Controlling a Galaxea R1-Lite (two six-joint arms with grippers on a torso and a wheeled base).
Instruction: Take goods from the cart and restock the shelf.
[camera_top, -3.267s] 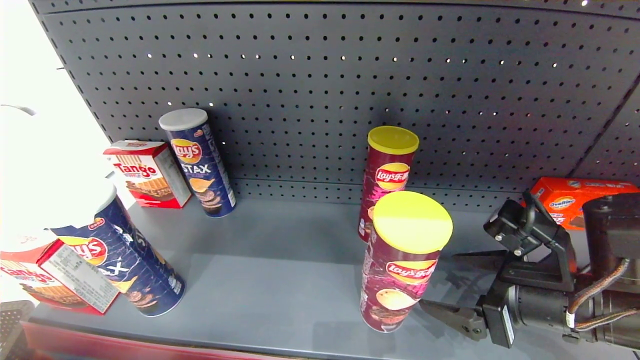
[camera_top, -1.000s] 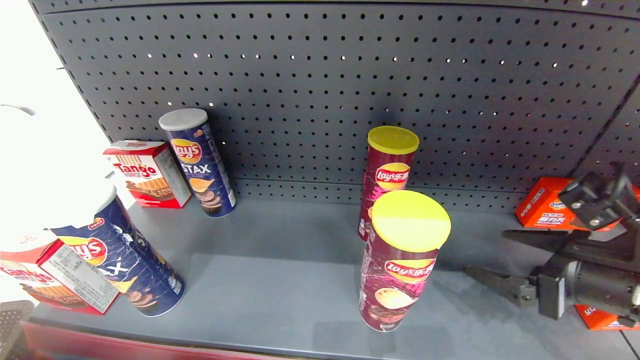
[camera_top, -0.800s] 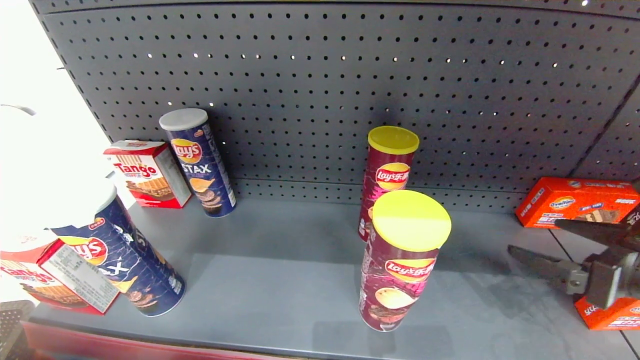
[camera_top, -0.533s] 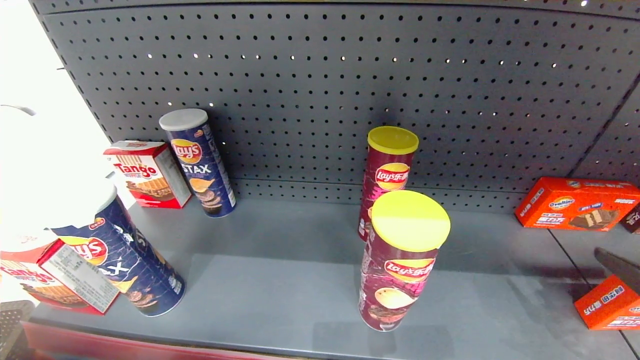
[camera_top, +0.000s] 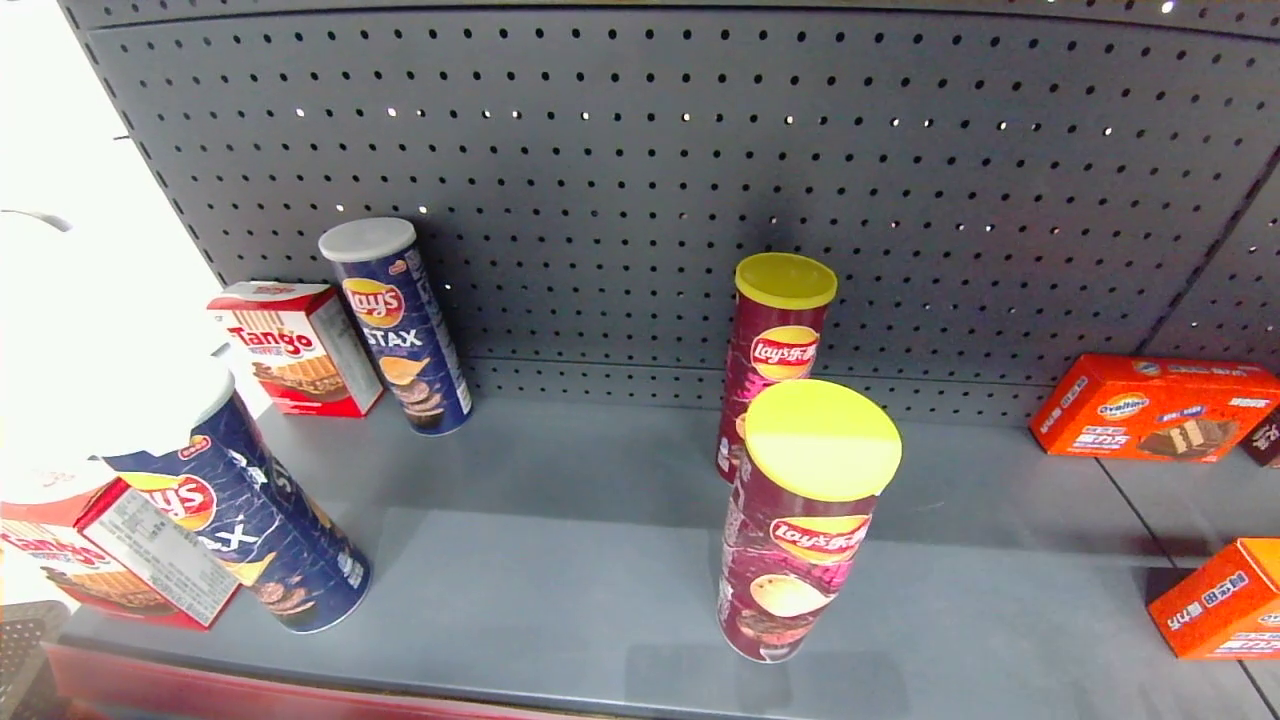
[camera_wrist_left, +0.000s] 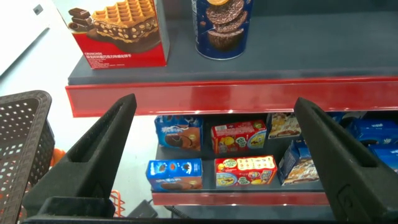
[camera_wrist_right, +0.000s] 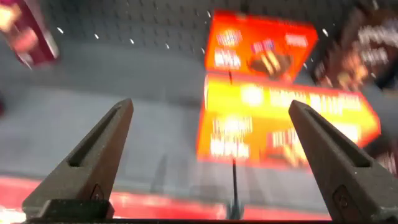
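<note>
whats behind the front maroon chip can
A second maroon can with a yellow lid stands upright behind the front can, near the pegboard. Its lower part is covered by the front can, but its base can be seen in the right wrist view.

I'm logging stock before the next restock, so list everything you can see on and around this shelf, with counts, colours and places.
maroon cans: two, yellow lids, upright mid-shelf, one behind the other
blue cans: two, left part of the shelf, one at the back, one at the front
wafer boxes: two, red, left end, one beside each blue can
orange boxes: two, right end, one at the back, one at the front
shelf: one, grey, red front edge
pegboard: one, dark grey, behind the shelf
small packs: several, blue and red-yellow, lower shelf
basket: one, dark mesh, left, below the shelf
left fingers: black, open
right fingers: black, open, facing the orange boxes
</note>
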